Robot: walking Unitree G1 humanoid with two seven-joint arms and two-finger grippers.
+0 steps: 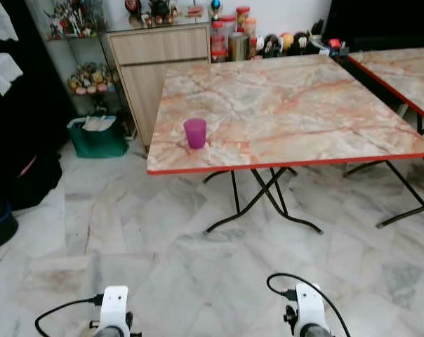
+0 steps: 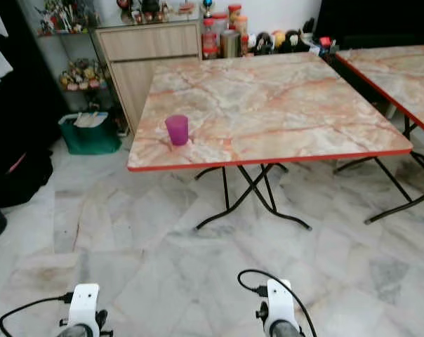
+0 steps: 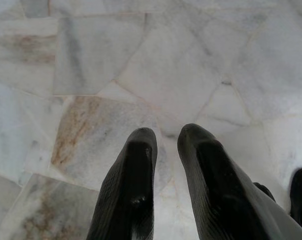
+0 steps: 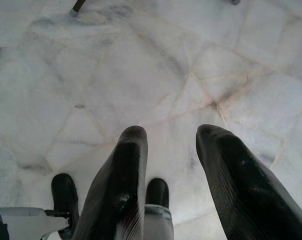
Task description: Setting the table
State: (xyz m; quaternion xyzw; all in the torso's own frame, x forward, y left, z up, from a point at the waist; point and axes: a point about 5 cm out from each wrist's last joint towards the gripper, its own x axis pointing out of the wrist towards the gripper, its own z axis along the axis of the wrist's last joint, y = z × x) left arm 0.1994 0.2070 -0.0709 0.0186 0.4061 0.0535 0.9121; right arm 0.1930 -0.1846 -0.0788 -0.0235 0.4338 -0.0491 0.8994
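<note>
Both arms hang low with nothing in them: the left gripper points at the marble floor with its fingers slightly parted, and the right gripper hangs the same way with a wider gap between its fingers. The purple cup stands upright, well ahead of and above both grippers, on the marbled surface close to its near red edge and toward its left corner. From the head views the cup lies about midway between the two arms' lines, somewhat more to the left arm's side, so the left gripper looks the likelier one to reach it, though either would need the robot to step forward first. The cup's long axis is vertical, which suits a sideways pinch around its wall. Open floor lies between the grippers and the surface; only the folding black legs beneath it narrow the approach. Beyond the cup the surface is bare, giving room to move it. A second surface stands off to the right, and a wooden cabinet beyond the left corner.
</note>
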